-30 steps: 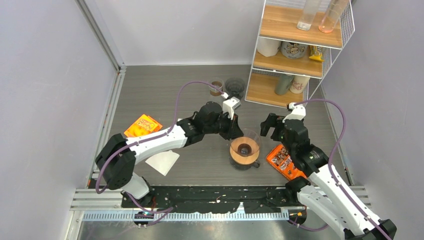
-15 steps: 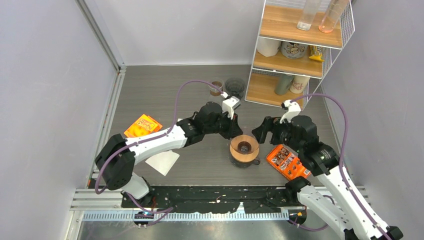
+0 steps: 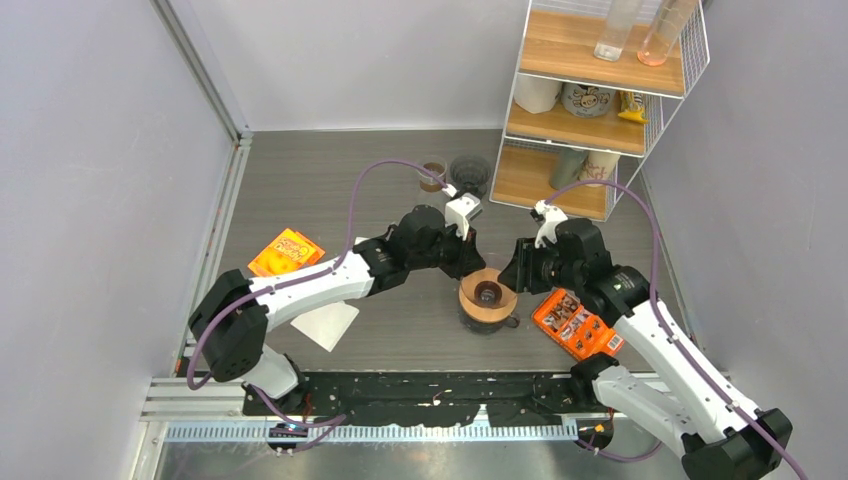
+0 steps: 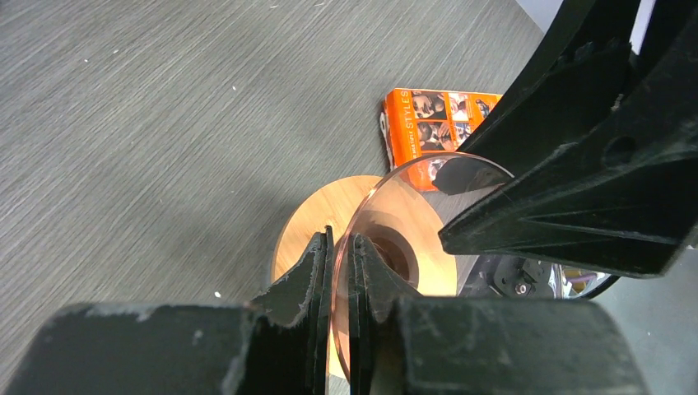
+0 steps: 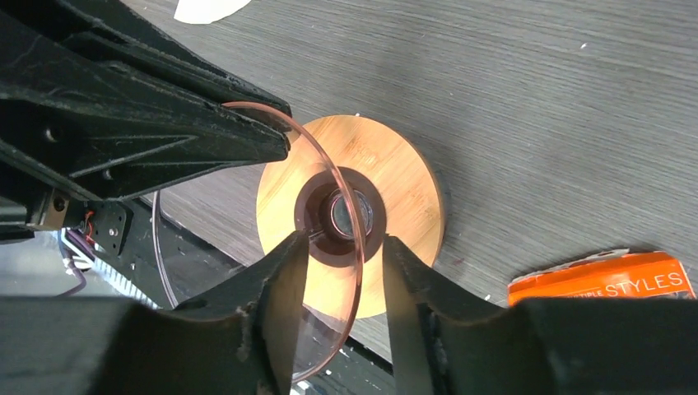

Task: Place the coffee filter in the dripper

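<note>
The coffee filter (image 3: 328,325) lies flat on the table (image 3: 300,180), well off to the left beside the left arm's lower link and well apart from both grippers. By my reckoning the left arm is the nearer one to fetch it. The left gripper (image 4: 339,247) is pinched tight on the glass rim of the dripper (image 3: 489,295), on its left side. Opposite, the right gripper (image 5: 342,255) straddles the rim's right side with jaws partly apart, a gap showing either side of the glass, gripping nothing.
</note>
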Controlling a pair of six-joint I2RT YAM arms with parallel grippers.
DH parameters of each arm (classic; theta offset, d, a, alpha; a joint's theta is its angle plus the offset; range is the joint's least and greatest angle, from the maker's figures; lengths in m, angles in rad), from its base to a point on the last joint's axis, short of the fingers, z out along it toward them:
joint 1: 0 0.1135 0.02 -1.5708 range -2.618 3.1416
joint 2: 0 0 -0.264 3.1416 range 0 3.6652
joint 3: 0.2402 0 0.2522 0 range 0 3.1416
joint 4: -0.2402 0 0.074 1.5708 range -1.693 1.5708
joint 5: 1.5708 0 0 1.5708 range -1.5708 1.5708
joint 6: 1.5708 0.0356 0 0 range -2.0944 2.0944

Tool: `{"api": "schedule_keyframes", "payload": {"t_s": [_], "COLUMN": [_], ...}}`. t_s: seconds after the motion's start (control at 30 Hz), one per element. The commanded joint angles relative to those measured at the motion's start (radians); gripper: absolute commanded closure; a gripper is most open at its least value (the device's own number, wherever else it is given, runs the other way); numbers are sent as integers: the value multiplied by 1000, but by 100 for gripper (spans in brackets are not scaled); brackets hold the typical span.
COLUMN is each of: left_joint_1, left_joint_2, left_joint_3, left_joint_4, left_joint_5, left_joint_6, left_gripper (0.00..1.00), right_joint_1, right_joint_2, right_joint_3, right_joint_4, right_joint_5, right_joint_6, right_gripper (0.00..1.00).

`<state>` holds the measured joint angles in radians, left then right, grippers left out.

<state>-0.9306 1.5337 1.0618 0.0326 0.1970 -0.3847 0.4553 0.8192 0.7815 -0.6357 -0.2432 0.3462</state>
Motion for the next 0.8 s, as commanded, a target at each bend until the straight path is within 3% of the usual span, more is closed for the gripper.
{"api": "schedule_keyframes", "payload": {"t_s": [0.0,0.43,0.77], "left_joint_1": [1,0,-1], "left_joint_2": [-9,27,80], "left_joint_3": [13,24,26], "left_joint_4": [-64,-94,-156], "left_joint_5": [-67,-70,-80], "left_joint_6": [53,24,-59], "left_gripper": [100,100,100], "right_joint_1": [-3,-3,-3], "right_joint_2": [14,49,159], "right_joint_3": [34,-23,-14], "right_joint_4": [34,-2,-64], "right_joint_5": [-12,120,153], "right_joint_6": [4,-17,-18], "right_gripper": [62,94,95]}}
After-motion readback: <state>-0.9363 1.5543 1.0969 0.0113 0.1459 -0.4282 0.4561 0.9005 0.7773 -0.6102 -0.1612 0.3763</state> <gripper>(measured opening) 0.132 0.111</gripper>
